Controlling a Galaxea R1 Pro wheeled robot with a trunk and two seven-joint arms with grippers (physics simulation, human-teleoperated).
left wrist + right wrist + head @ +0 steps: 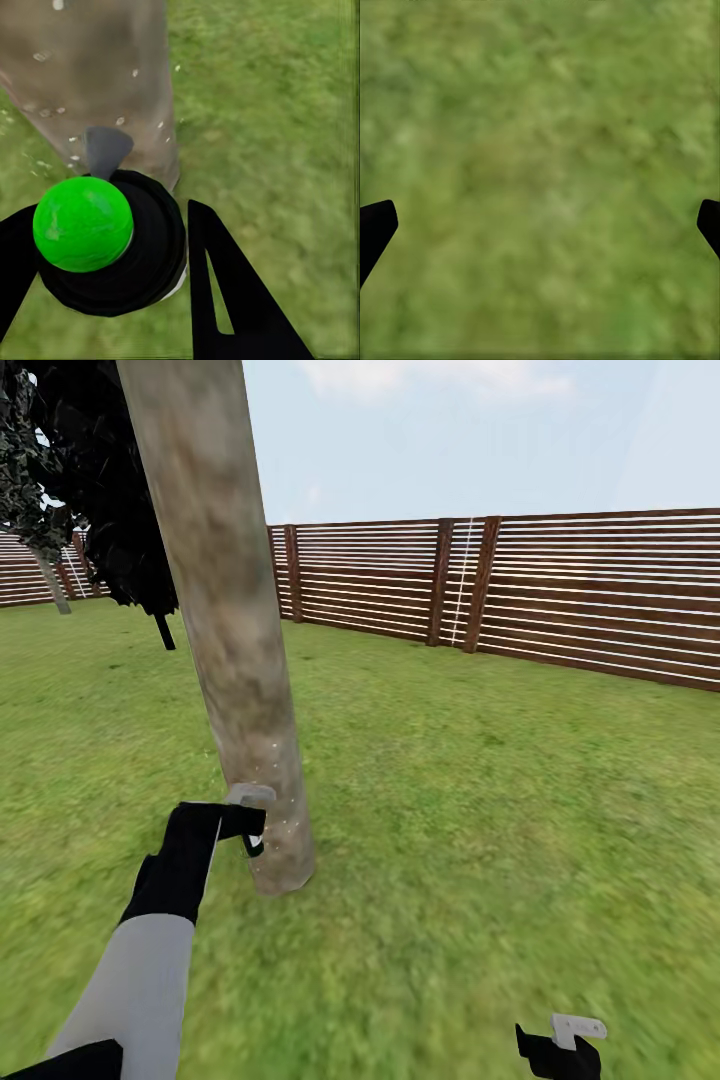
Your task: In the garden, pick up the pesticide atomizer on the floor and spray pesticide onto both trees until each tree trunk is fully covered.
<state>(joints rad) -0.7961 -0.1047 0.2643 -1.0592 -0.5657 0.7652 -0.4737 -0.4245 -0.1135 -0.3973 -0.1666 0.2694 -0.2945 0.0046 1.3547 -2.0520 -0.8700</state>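
Note:
A thick mottled grey-brown tree trunk (230, 630) rises from the grass floor (480, 810) just ahead of me. My left gripper (248, 830) is low at the trunk's base, shut on the pesticide atomizer (250, 796). In the left wrist view the atomizer (112, 247) is a dark bottle with a bright green spot, held between the black fingers (225, 300). Its grey spray head points at the trunk (82, 67), which carries small white specks. My right gripper (560, 1050) hangs open over bare grass, with its fingertips (375, 225) far apart.
A brown slatted fence (520, 590) closes the lawn behind and to the right. A black-leaved tree (110, 490) stands behind the trunk at left, with a thinner grey stem (52, 585) farther back. Open grass spreads to the right.

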